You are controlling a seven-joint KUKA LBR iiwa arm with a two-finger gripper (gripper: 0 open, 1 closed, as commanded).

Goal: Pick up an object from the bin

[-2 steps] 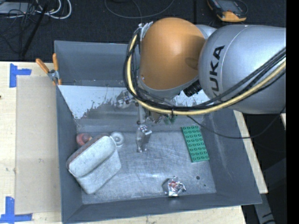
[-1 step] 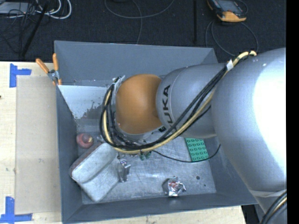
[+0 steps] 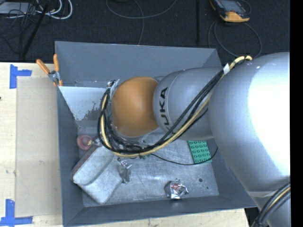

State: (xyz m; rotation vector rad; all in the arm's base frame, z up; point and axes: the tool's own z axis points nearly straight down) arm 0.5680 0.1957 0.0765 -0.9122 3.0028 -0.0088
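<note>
Tool [image 3: 124, 170] by pale cloth [image 3: 94, 176], grey bin [image 3: 142, 60]

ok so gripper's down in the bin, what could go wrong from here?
1. The gripper is at the right edge of the grey flat pad, not over its middle. A grab here may only tilt or shove it.
2. The cables loop low near the small reddish round thing and could drag it.
3. The orange cover hides the bin's middle, so contact there can't be checked.
</note>
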